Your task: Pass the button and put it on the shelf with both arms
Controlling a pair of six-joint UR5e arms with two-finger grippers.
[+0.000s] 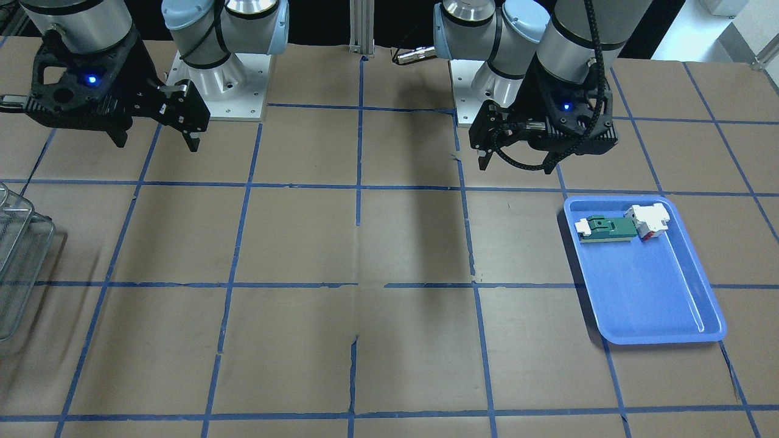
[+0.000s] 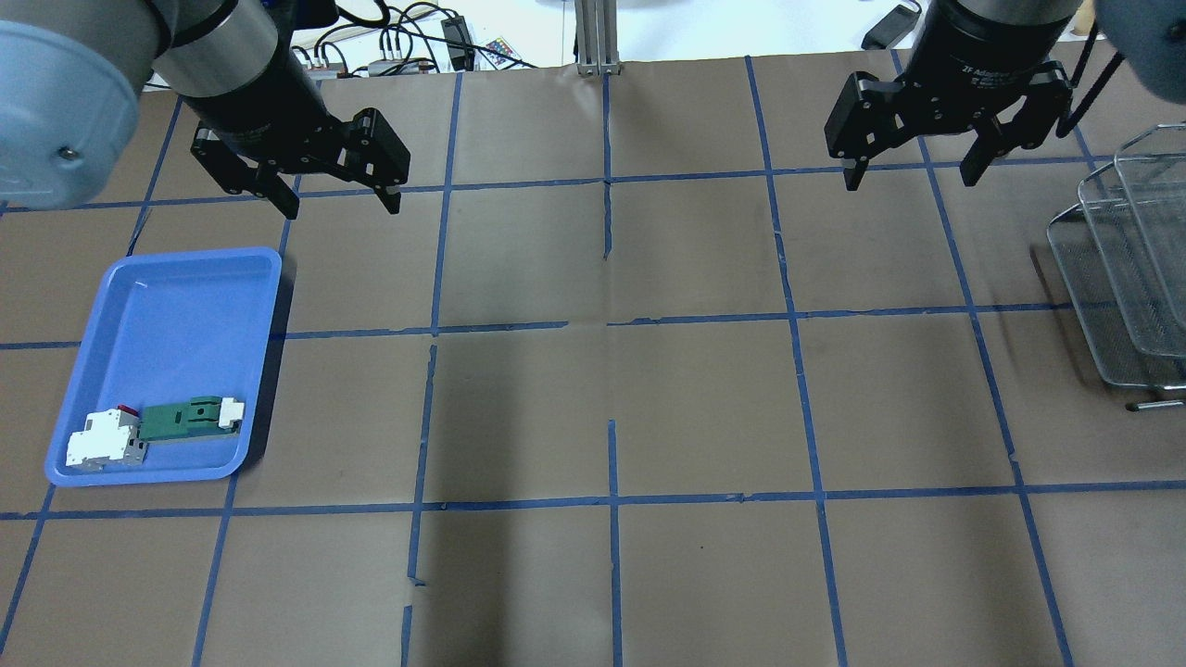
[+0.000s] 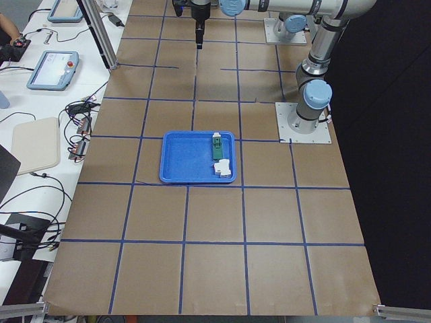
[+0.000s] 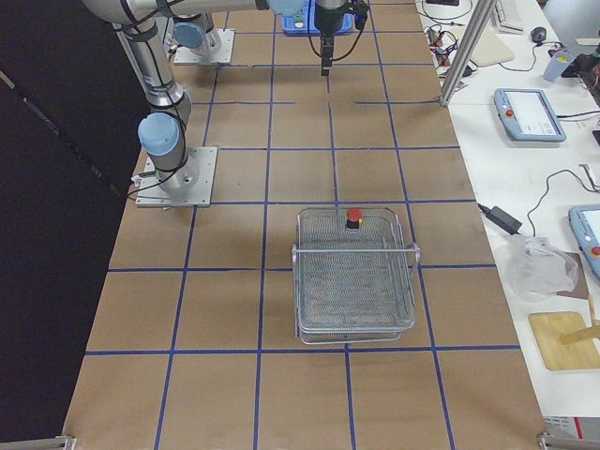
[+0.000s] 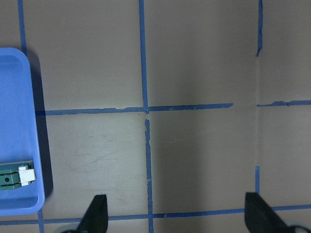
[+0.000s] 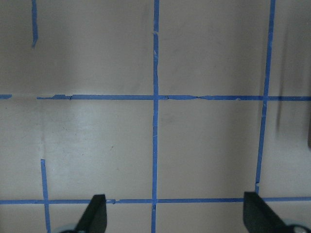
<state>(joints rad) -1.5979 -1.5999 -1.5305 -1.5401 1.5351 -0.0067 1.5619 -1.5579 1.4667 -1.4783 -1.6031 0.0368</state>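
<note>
The button (image 4: 354, 217), red cap up, sits in the wire-mesh shelf (image 4: 356, 281) at its end nearest the robot's middle; it shows only in the exterior right view. The shelf also shows at the overhead view's right edge (image 2: 1126, 269) and the front view's left edge (image 1: 18, 261). My left gripper (image 2: 341, 206) (image 1: 516, 165) hangs open and empty above the table, beyond the blue tray. My right gripper (image 2: 910, 179) (image 1: 157, 145) hangs open and empty, left of the shelf in the overhead view. Both wrist views (image 5: 176, 216) (image 6: 175, 216) show spread fingers over bare table.
A blue plastic tray (image 2: 185, 296) (image 1: 657, 292) lies on my left side, holding a white-and-green block (image 2: 190, 419) and a white block with red (image 2: 102, 440). The brown table carries a blue tape grid. Arm bases stand at the robot's edge.
</note>
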